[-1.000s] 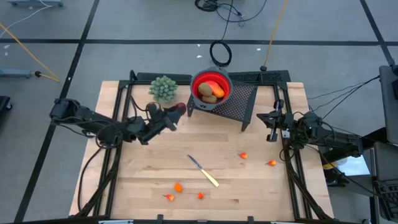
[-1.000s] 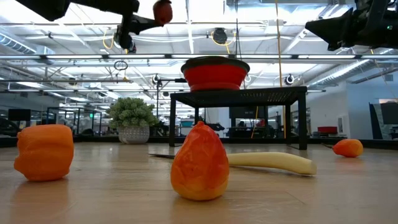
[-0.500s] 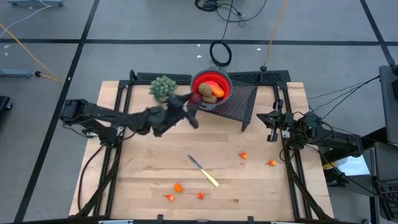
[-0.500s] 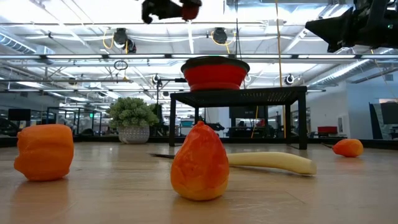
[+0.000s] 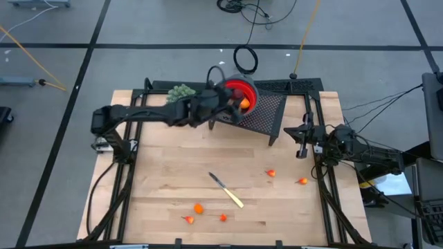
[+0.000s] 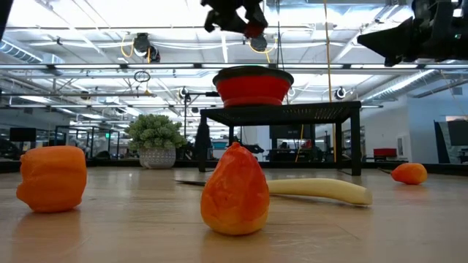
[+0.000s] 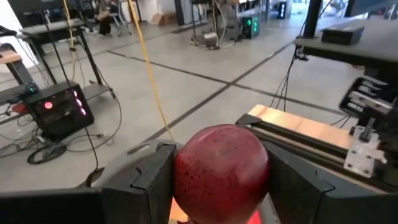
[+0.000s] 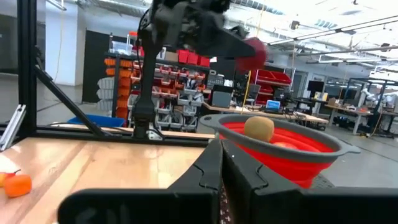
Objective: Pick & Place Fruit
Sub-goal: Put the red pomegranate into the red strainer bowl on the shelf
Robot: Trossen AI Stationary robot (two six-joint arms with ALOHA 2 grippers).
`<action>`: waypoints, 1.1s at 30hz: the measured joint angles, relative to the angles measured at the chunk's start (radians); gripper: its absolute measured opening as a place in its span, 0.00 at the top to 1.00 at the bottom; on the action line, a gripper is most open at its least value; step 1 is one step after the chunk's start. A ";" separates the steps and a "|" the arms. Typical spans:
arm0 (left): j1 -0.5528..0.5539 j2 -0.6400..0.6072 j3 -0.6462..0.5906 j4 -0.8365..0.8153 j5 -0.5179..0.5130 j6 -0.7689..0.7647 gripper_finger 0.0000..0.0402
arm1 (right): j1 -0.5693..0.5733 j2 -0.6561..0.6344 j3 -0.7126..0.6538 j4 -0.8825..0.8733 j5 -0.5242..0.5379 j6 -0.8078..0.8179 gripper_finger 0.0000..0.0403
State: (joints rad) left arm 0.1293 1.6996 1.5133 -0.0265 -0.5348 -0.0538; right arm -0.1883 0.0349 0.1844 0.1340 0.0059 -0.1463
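Reaching from the left side of the table, the left gripper (image 5: 223, 104) hangs over the near-left rim of the red bowl (image 5: 246, 88), its two fingers pinched on a dark red round fruit (image 7: 221, 173). From the left wrist view that fruit fills the gap between the fingers and touches both; the low view shows it well above the bowl, apart from it. The bowl sits on a black mesh stand (image 5: 266, 114) at the back of the table, just right of a small green potted plant (image 5: 181, 90). Inside the bowl lie a brown kiwi-like oval (image 8: 259, 128) and an orange piece (image 5: 243, 104); what else it holds is hidden by the arm.

On the bare wood nearer the front lie three small orange bits (image 5: 199, 208) in a loose group, then a slim knife (image 5: 227, 189) with a pale handle, then two more orange bits (image 5: 271, 173) toward the right.

At the right edge of the table the right gripper (image 5: 302, 142) waits, its fingers pressed together on nothing, well apart from any fruit.
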 joint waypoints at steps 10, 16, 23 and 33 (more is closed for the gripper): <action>0.105 0.137 0.162 -0.127 0.127 -0.001 0.47 | 0.000 0.000 0.000 -0.019 -0.001 0.003 1.00; 0.139 0.168 0.179 -0.181 0.173 -0.009 0.47 | 0.000 0.000 0.000 -0.023 -0.003 0.003 1.00; 0.158 0.166 0.179 -0.256 0.202 -0.084 0.47 | 0.000 0.000 0.000 -0.042 -0.002 0.003 1.00; 0.135 0.164 0.179 -0.256 0.297 -0.139 0.47 | 0.000 0.000 0.000 -0.042 -0.002 0.003 1.00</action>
State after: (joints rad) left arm 0.2639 1.8641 1.6928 -0.2826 -0.2381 -0.1927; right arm -0.1883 0.0349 0.1841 0.0925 0.0034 -0.1432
